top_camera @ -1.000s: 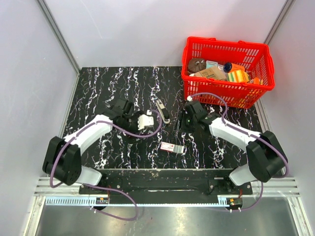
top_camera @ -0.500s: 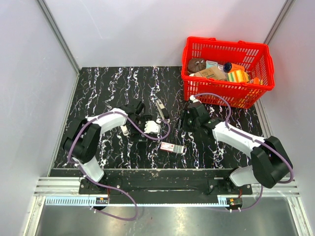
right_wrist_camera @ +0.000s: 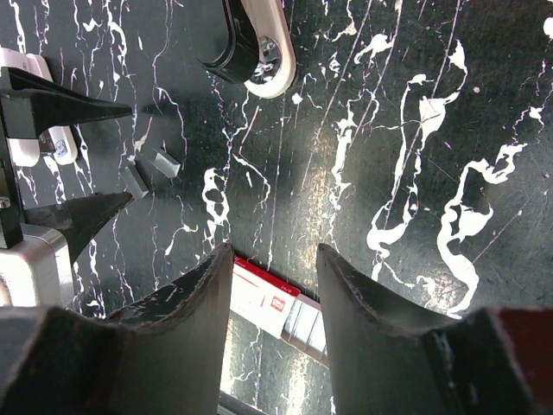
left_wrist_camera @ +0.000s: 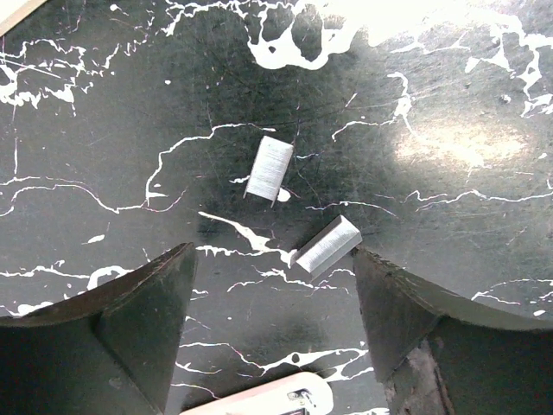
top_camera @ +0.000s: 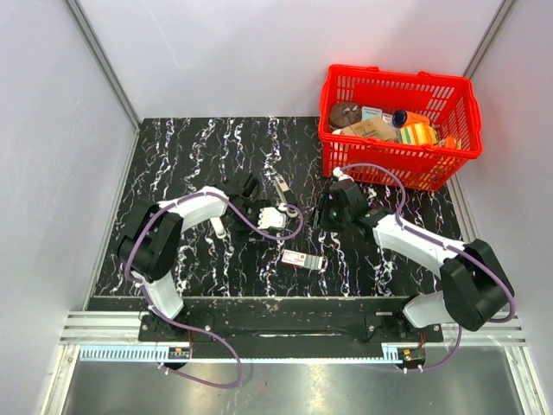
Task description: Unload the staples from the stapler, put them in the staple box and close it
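The slim grey stapler (top_camera: 283, 194) lies on the black marbled table; its end shows at the top of the right wrist view (right_wrist_camera: 256, 41). Two loose staple strips (left_wrist_camera: 270, 169) (left_wrist_camera: 327, 246) lie on the table. My left gripper (left_wrist_camera: 272, 259) is open and empty over them, and the nearer strip sits just beside its right finger (left_wrist_camera: 402, 311). It hovers just left of the stapler in the top view (top_camera: 275, 217). My right gripper (top_camera: 323, 213) is open and empty, above the table right of the stapler. Its fingertips (right_wrist_camera: 207, 294) frame a red-and-white box (right_wrist_camera: 270, 303).
The red-and-white box (top_camera: 302, 259) lies near the front edge. A slim white bar (top_camera: 219, 227) lies by the left arm, and a pale bar end (left_wrist_camera: 275, 399) shows under the left gripper. A red basket (top_camera: 387, 162) of items stands back right.
My left gripper has swung right, closer to the stapler, with its arm folding in. My right gripper shifted slightly and then held still.
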